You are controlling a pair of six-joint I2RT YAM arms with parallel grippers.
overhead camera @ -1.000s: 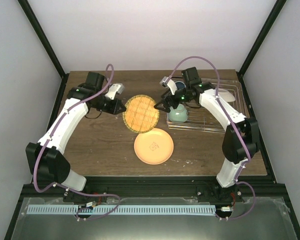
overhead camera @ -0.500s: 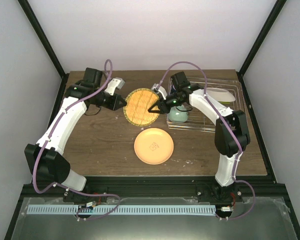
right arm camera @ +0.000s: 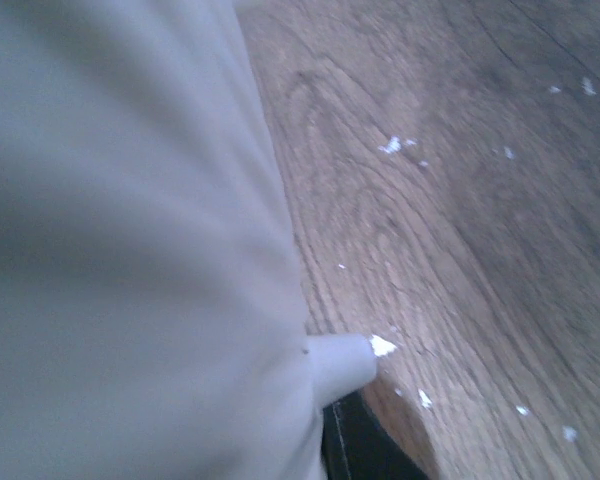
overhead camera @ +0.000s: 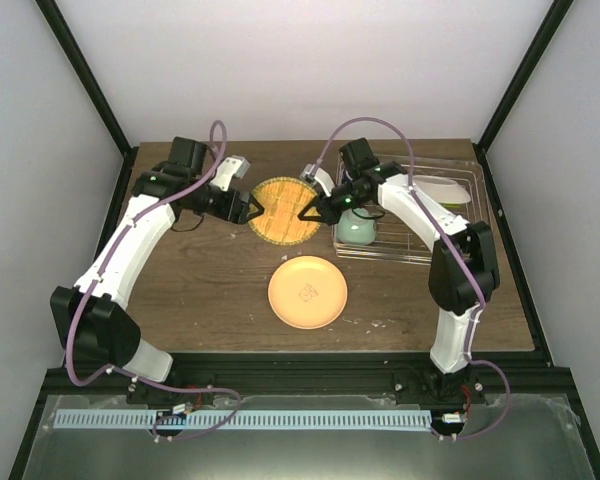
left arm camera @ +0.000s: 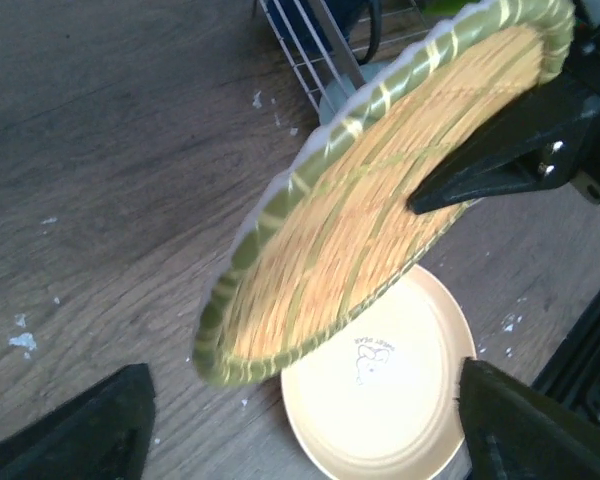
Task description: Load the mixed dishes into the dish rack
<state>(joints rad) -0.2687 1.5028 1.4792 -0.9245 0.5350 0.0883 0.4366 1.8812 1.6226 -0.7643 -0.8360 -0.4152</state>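
Orange plate [overhead camera: 307,292] flat on worktop [overhead camera: 200,290], mid-frame. Above it woven plate [overhead camera: 278,215], tilted, lifted: right end effector [overhead camera: 302,214] clamped on its right rim; left end effector [overhead camera: 252,208] wide open, empty, by left rim. Upper right: rack [overhead camera: 410,242] w/ mint bowl [overhead camera: 357,232].

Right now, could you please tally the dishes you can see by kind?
Plates: 3 - woven plate, peach plate, white plate
Bowls: 1 - mint-green bowl
Mugs: 1 - dark blue mug
Total: 5
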